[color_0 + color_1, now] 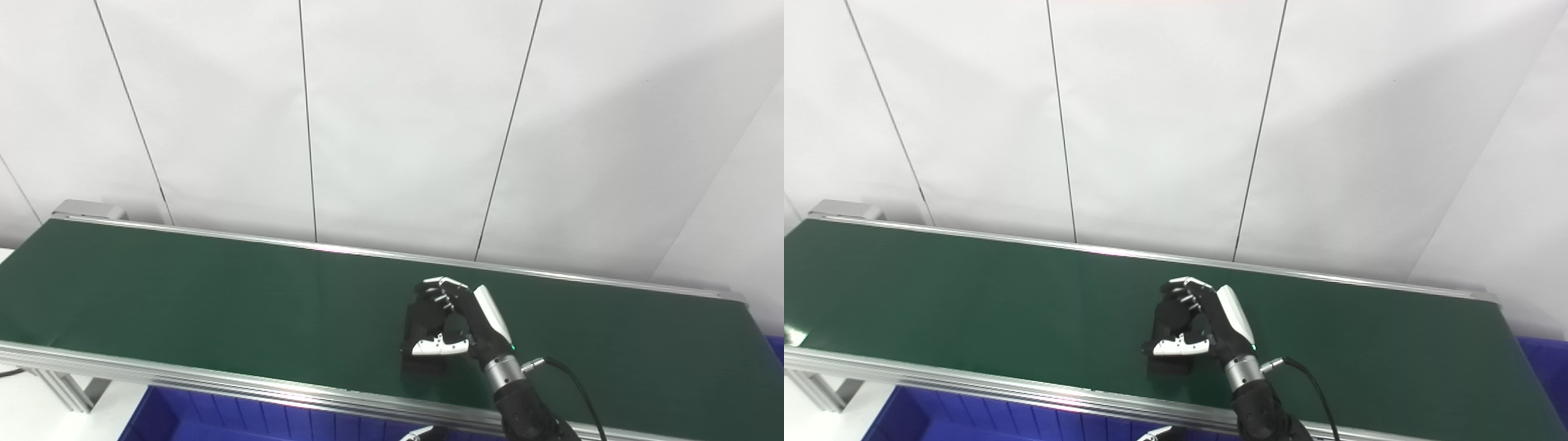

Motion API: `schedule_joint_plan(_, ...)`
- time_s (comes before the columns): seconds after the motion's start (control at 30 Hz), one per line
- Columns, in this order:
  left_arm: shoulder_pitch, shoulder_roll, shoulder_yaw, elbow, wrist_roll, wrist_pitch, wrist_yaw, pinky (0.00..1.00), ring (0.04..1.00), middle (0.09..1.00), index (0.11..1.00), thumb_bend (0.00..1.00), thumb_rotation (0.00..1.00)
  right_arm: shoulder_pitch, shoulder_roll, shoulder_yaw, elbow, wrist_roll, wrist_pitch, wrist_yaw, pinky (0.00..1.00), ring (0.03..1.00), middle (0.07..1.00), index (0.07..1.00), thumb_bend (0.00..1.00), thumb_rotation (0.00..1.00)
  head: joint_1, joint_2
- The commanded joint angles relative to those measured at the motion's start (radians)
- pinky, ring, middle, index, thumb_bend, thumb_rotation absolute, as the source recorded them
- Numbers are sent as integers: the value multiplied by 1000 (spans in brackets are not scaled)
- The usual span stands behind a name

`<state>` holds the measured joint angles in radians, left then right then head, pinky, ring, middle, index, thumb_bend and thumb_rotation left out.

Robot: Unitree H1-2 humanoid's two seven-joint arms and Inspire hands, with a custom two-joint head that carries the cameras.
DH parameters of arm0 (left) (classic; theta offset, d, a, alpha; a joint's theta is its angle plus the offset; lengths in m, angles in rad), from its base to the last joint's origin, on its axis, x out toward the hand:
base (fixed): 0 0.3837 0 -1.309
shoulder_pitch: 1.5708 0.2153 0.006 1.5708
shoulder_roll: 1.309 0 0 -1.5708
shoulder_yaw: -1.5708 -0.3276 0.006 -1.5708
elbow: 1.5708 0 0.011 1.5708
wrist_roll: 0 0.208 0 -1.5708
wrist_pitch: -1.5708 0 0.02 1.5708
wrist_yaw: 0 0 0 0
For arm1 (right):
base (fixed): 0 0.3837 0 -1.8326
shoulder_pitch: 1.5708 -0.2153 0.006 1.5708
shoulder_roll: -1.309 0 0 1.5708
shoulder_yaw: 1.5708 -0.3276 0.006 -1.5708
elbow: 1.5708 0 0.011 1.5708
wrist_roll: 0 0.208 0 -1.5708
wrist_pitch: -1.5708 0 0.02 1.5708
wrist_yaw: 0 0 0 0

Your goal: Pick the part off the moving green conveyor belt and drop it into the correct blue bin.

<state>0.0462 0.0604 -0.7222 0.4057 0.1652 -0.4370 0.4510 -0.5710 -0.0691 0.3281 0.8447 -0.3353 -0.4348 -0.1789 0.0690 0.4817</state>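
Observation:
A black block-shaped part (421, 320) sits on the green conveyor belt (184, 300), right of its middle and toward the near side. My right hand (456, 321) is wrapped around it, with the fingers curled over its far top edge and the thumb lying across its near face. A dark shadow lies just below the part; I cannot tell whether it still touches the belt. Only a small silver tip of my left hand (421, 434) shows at the bottom edge, below the belt's near rail.
A blue bin (202, 419) stands under the belt's near rail at the bottom left. The corner of another blue bin (775, 346) shows past the belt's right end. A white panelled wall rises behind the belt. A cable (576, 383) trails from my right wrist.

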Motion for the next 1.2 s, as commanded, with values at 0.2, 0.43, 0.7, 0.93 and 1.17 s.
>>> schedule_joint_plan(0.2,-2,-4,5,-28,6,-33,4,771,810,813,809,685,844,-22,7,-8,-4,-24,-32,-17,316,372,444,505,526,0,-4,2)
schedule_joint_plan(0.43,-5,-4,3,-24,3,-33,4,781,810,812,813,690,846,-19,0,-7,-13,-43,-27,-21,331,381,453,501,526,0,-3,4)
schedule_joint_plan(0.7,-3,-7,4,-25,7,-33,6,779,810,812,811,685,849,-6,-13,2,-26,-33,-34,-7,328,381,447,509,525,0,-3,4)
schedule_joint_plan(0.93,2,-10,26,-46,-19,-33,-27,773,825,821,819,687,858,32,-40,6,-185,-33,-34,-7,344,392,439,509,525,0,-117,53)
schedule_joint_plan(1.17,-4,-2,55,-65,-18,-33,-44,845,848,844,854,633,955,69,-58,-26,-394,-44,-20,11,338,386,429,515,523,0,-273,104)
